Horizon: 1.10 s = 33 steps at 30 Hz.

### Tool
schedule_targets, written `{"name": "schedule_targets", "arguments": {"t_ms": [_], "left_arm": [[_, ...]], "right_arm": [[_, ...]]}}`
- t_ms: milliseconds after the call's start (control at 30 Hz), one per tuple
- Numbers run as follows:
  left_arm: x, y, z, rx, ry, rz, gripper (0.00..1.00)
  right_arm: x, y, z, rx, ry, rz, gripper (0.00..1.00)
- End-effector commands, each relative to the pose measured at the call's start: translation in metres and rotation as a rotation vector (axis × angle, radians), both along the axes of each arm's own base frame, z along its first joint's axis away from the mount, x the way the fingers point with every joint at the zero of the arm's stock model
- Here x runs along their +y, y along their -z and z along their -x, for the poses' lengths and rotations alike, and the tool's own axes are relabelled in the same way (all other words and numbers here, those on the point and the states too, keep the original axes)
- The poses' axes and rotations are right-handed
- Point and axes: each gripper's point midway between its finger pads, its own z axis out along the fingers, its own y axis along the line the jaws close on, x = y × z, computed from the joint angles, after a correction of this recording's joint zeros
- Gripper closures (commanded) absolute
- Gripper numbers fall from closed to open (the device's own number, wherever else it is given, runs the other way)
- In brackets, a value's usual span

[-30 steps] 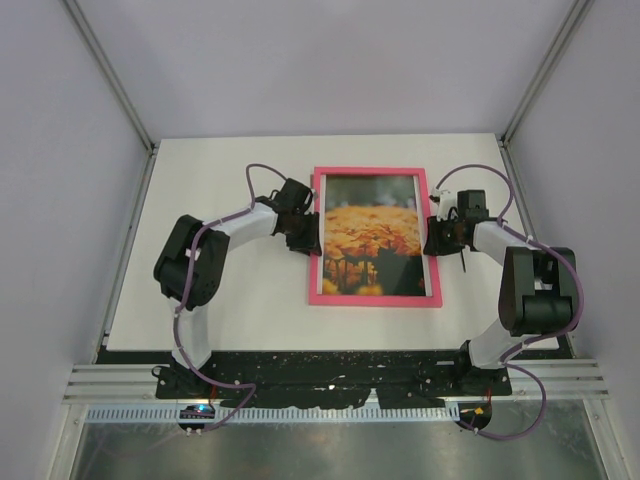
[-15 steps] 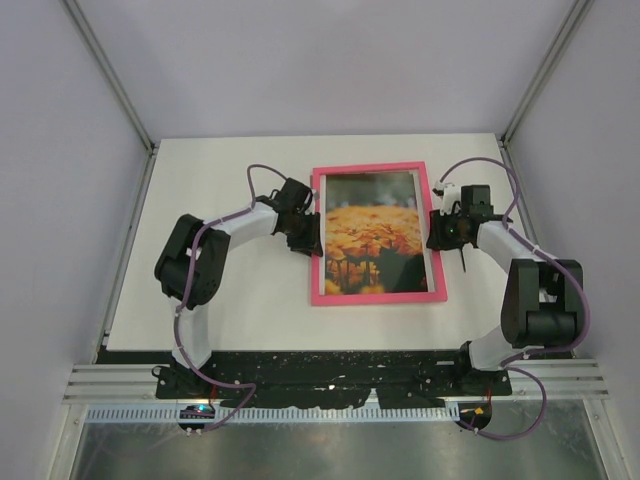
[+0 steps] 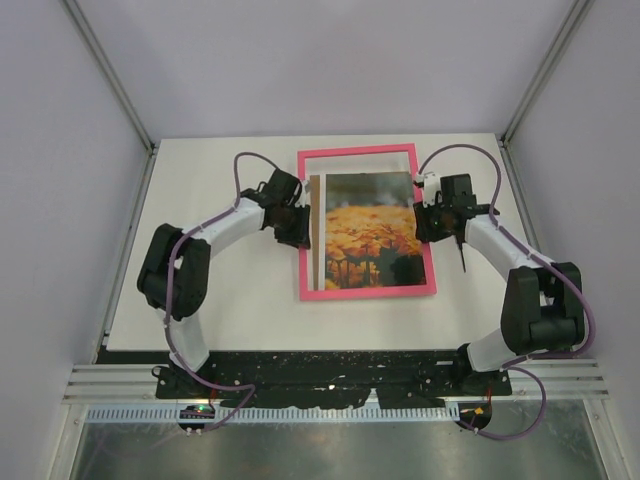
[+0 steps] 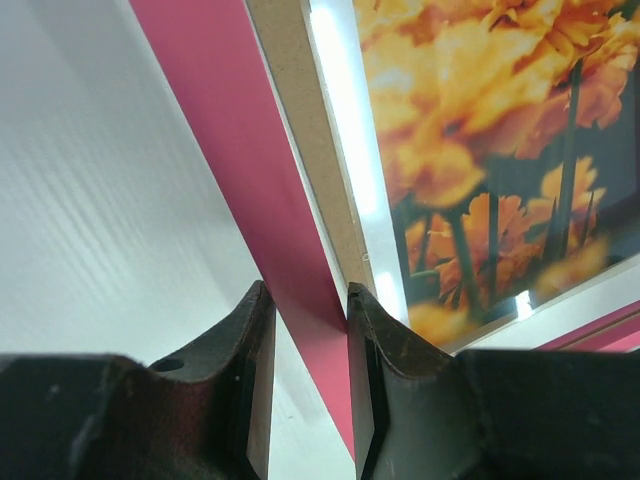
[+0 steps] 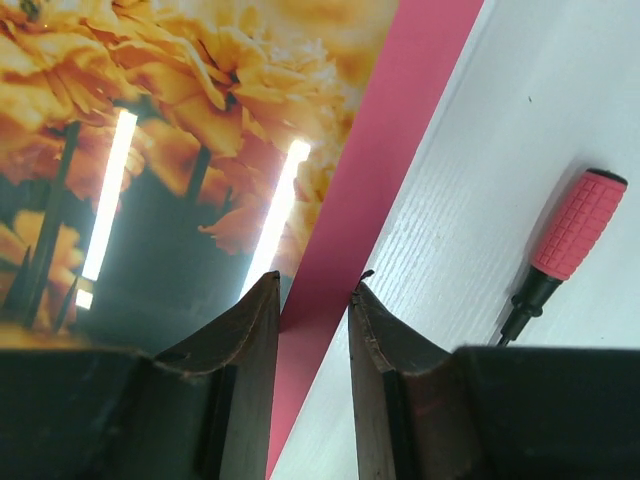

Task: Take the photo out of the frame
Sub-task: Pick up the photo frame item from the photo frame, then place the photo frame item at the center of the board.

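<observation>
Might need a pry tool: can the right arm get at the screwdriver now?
Probably yes: the screwdriver lies just beside the right hand, nothing between. But that hand grips the frame, so it must let go first.

Photo [image 3: 372, 232] — orange-yellow blooms, dark green-brown blurred top. Frame [image 3: 358, 152] — bright pink, plain. Backing board [image 4: 300, 120]: plain tan-brown. Screwdriver [image 5: 575, 240]: coral-pink gridded handle, black shaft. Table [image 3: 220, 310]: white, faintly grained.

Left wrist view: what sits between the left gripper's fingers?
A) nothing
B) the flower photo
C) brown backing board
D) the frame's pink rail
D: the left gripper straddles a pink rail of the frame; the photo lies beyond it.
</observation>
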Motion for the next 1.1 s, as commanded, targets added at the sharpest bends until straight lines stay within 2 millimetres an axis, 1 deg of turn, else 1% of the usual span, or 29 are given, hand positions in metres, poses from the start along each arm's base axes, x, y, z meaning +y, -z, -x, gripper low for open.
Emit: {"name": "schedule_targets", "arguments": {"t_ms": [0, 100, 133, 167, 200, 233, 300, 400, 433, 467, 500, 533, 567, 600, 633, 667, 700, 733, 800, 833, 867, 900, 933, 967, 1000, 1033, 1067], "left_arm": [[-0.007, -0.065, -0.028, -0.248, 0.124, 0.066, 1.00], [0.021, -0.063, -0.040, -0.300, 0.136, 0.011, 1.00], [0.029, -0.061, -0.041, -0.294, 0.137, 0.005, 1.00], [0.038, -0.058, -0.043, -0.276, 0.130, 0.009, 1.00], [0.047, -0.057, -0.042, -0.254, 0.122, 0.016, 1.00], [0.056, -0.054, -0.040, -0.226, 0.115, 0.021, 1.00], [0.072, -0.055, -0.037, -0.205, 0.099, 0.020, 1.00], [0.097, -0.052, -0.030, -0.182, 0.081, -0.006, 1.00], [0.104, -0.053, -0.027, -0.182, 0.075, -0.020, 1.00], [0.113, -0.051, -0.024, -0.176, 0.070, -0.043, 1.00], [0.122, -0.047, -0.021, -0.165, 0.060, -0.064, 1.00], [0.131, -0.047, -0.019, -0.162, 0.047, -0.075, 1.00], [0.139, -0.044, -0.016, -0.147, 0.029, -0.084, 1.00], [0.149, -0.044, -0.015, -0.154, 0.035, -0.102, 1.00], [0.161, -0.044, -0.015, -0.149, 0.010, -0.116, 1.00], [0.169, -0.043, -0.013, -0.142, -0.005, -0.121, 1.00], [0.178, -0.043, -0.012, -0.140, -0.027, -0.132, 1.00], [0.187, -0.043, -0.011, -0.138, -0.044, -0.144, 1.00], [0.203, -0.041, -0.011, -0.138, -0.074, -0.190, 1.00], [0.210, -0.040, -0.011, -0.141, -0.079, -0.210, 1.00], [0.216, -0.039, -0.011, -0.140, -0.088, -0.227, 1.00], [0.222, -0.036, -0.010, -0.136, -0.095, -0.243, 1.00], [0.226, -0.036, -0.010, -0.135, -0.100, -0.253, 1.00], [0.240, -0.034, -0.010, -0.124, -0.133, -0.266, 1.00], [0.245, -0.033, -0.010, -0.120, -0.144, -0.273, 1.00], [0.251, -0.033, -0.011, -0.117, -0.156, -0.291, 1.00], [0.257, -0.033, -0.013, -0.113, -0.168, -0.305, 1.00]], "right_arm": [[0.049, -0.035, -0.006, -0.080, -0.204, -0.050, 0.92], [0.065, -0.039, -0.005, -0.073, -0.250, -0.052, 0.92], [0.073, -0.037, -0.003, -0.066, -0.272, -0.053, 0.92], [0.077, -0.041, -0.005, -0.078, -0.283, -0.053, 0.92], [0.086, -0.039, -0.003, -0.070, -0.306, -0.054, 0.92], [0.092, -0.042, -0.005, -0.078, -0.319, -0.058, 0.92], [0.107, -0.038, -0.004, -0.064, -0.351, -0.064, 0.92], [0.134, -0.026, 0.000, -0.023, -0.410, -0.068, 0.92], [0.146, -0.021, 0.001, -0.004, -0.430, -0.073, 0.92], [0.151, -0.018, 0.004, 0.015, -0.443, -0.081, 0.92], [0.162, -0.015, 0.004, 0.037, -0.457, -0.092, 0.92], [0.170, -0.019, 0.002, 0.039, -0.466, -0.110, 0.92], [0.178, -0.009, 0.005, 0.071, -0.477, -0.114, 0.92], [0.187, -0.013, 0.003, 0.066, -0.492, -0.128, 0.92], [0.197, -0.005, 0.005, 0.089, -0.509, -0.130, 0.92], [0.204, -0.008, 0.003, 0.092, -0.520, -0.142, 0.92], [0.213, -0.002, 0.008, 0.121, -0.539, -0.152, 0.92], [0.221, -0.008, 0.002, 0.108, -0.547, -0.160, 0.92], [0.240, -0.005, 0.005, 0.128, -0.575, -0.176, 0.92], [0.249, -0.010, 0.002, 0.113, -0.592, -0.186, 0.92], [0.257, -0.005, 0.005, 0.126, -0.602, -0.187, 0.92], [0.265, -0.011, 0.002, 0.115, -0.615, -0.193, 0.92], [0.274, -0.004, 0.008, 0.138, -0.631, -0.191, 0.92], [0.282, -0.010, 0.006, 0.125, -0.640, -0.200, 0.92], [0.290, -0.003, 0.013, 0.150, -0.655, -0.199, 0.92], [0.298, -0.008, 0.012, 0.143, -0.663, -0.208, 0.92], [0.306, -0.002, 0.017, 0.156, -0.681, -0.208, 0.92]]}}
